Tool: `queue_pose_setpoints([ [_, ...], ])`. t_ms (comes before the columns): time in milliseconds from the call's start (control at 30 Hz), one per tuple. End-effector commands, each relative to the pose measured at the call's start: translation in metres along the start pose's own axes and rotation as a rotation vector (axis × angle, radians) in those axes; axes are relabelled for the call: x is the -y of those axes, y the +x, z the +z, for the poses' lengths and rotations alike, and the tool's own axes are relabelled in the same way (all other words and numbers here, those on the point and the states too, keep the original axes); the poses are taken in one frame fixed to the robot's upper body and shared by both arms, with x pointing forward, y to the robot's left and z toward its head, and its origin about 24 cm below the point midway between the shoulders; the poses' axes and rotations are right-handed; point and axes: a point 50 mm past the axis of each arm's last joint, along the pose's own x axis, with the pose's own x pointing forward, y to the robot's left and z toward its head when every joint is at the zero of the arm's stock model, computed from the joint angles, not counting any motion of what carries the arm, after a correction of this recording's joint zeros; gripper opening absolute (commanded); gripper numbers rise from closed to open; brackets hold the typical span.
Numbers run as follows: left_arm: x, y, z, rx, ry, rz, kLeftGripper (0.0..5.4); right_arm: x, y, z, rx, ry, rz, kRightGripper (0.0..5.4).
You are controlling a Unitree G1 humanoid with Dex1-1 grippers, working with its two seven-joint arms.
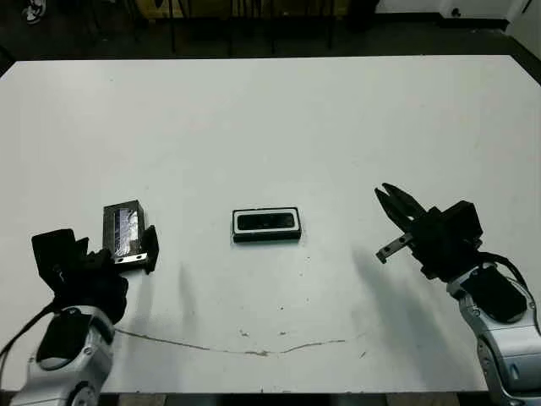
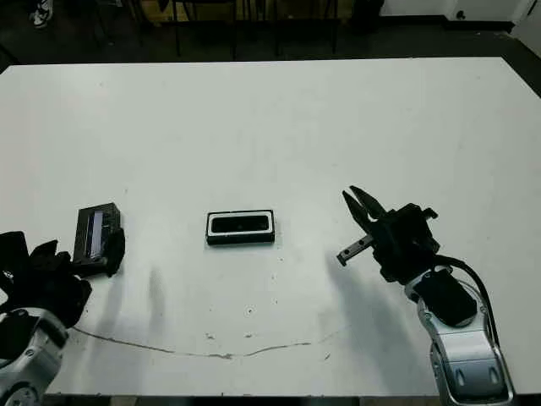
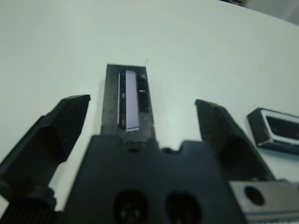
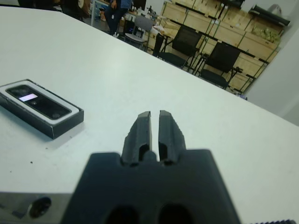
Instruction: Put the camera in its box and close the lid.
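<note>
The box [image 1: 238,225] sits on the middle of the white table, with white lining showing around the black camera [image 1: 267,222] that lies inside it. The lid [image 1: 123,228] lies apart at the left, greyish face up. My left gripper [image 3: 140,103] is open, its fingers [image 3: 65,122] straddling the near end of the lid without closing on it. My right gripper [image 1: 394,205] is shut and empty, hovering to the right of the box with its tips pointing away from me. The right wrist view also shows the box [image 4: 63,125] and the camera [image 4: 38,103].
A thin crack-like line [image 1: 254,348] runs across the table near its front edge. Beyond the far edge, the right wrist view shows chairs [image 4: 219,60], stacked crates and a seated person [image 4: 117,11].
</note>
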Motion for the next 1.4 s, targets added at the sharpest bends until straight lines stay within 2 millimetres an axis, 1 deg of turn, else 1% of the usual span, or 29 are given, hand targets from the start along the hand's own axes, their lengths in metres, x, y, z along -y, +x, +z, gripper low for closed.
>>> queue_pose_setpoints([
  [33, -0.005, 0.001, -0.008, -0.002, 0.058, 0.049, 5.39, -0.001, -0.001, -0.008, -0.04, 0.012, 0.002, 0.0],
  [100, -0.005, 0.001, -0.01, 0.017, 0.112, 0.097, 5.39, -0.001, -0.001, -0.008, -0.045, 0.015, 0.004, 0.0],
  [200, -0.003, 0.001, -0.014, 0.013, 0.14, 0.156, 5.39, -0.001, -0.002, -0.009, -0.06, 0.018, 0.008, 0.0],
  [400, -0.002, 0.003, -0.021, -0.014, 0.116, 0.086, 5.39, -0.001, -0.002, -0.008, -0.052, 0.01, 0.014, 0.0],
  [767, -0.001, 0.008, -0.028, -0.042, 0.068, 0.036, 5.39, -0.003, -0.004, -0.01, -0.044, 0.018, 0.016, 0.0],
  [967, -0.002, 0.009, -0.029, -0.044, 0.075, 0.03, 5.39, -0.003, -0.004, -0.011, -0.051, 0.015, 0.019, 0.0],
  [1100, -0.004, 0.01, -0.029, -0.051, 0.055, 0.048, 5.39, -0.004, -0.004, -0.012, -0.04, 0.03, 0.028, 0.0],
  [1233, -0.006, 0.01, -0.03, -0.056, 0.072, 0.066, 5.39, -0.004, -0.004, -0.013, -0.034, 0.031, 0.035, 0.0],
  [1400, -0.008, 0.013, -0.033, -0.064, 0.037, 0.084, 5.39, -0.004, -0.004, -0.014, -0.028, 0.035, 0.034, 0.0],
])
